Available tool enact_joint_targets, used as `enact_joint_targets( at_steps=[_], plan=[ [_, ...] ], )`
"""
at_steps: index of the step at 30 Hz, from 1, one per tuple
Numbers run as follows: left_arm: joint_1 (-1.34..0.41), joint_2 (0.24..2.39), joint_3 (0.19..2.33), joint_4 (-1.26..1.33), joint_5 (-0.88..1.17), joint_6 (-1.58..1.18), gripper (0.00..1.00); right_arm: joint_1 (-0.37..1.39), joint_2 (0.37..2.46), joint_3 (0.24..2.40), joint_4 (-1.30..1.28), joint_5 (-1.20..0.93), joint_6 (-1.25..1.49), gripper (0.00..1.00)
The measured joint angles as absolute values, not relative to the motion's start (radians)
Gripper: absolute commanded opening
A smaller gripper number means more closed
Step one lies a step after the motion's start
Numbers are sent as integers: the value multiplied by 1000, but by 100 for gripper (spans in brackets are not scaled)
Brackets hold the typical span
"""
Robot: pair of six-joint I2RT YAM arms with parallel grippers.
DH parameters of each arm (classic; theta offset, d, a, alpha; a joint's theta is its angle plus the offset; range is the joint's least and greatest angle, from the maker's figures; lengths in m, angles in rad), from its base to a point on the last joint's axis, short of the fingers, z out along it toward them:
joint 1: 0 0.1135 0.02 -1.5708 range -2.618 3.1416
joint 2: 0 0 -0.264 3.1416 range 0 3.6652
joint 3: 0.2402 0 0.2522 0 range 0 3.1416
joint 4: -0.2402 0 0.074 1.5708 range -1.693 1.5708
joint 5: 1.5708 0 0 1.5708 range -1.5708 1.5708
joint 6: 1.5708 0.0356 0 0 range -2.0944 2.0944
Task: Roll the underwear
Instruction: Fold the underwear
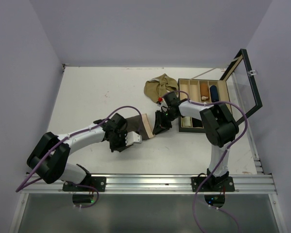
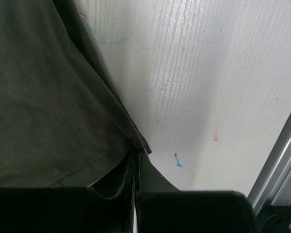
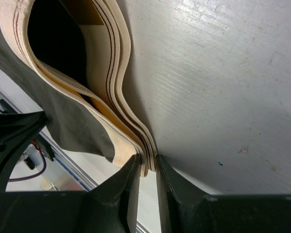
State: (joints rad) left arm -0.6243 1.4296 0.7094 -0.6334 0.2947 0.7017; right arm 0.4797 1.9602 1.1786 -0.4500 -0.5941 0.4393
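pinching the layered beige elastic waistband (image 3: pixel 117 73) at its lower corner, the black right gripper (image 3: pixel 148 165) holds its jaws narrow on the cloth. the black left gripper (image 2: pixel 136 167) is clamped tight on the stitched leg hem of the same dark brown cloth boxer brief (image 1: pixel 134 125). that piece sits at the centre of the top view, stretched between the two grippers just over the white table (image 1: pixel 87 92). it looks folded flat (the waistband shows several layers), but no roll has begun. its long axis runs left to right across the frame, hem end at the left, waistband end pointing right. the crumpled olive-tan cloth boxer brief (image 1: pixel 160 86) lies at upper centre, just beside the wooden compartment box (image 1: pixel 203 80), with no gripper on it, so i judge most of the task is left.
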Motion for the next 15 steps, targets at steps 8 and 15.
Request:
enact_joint_targets(
  at_steps=[8,15],
  plan=[
    [-624,1430,709,-633,295,702,0,484,1960,1179,-445,-613,439,14],
    [-624,1431,709,-634,295,702,0,491,1960,1179,-445,-623,440,23]
  ],
)
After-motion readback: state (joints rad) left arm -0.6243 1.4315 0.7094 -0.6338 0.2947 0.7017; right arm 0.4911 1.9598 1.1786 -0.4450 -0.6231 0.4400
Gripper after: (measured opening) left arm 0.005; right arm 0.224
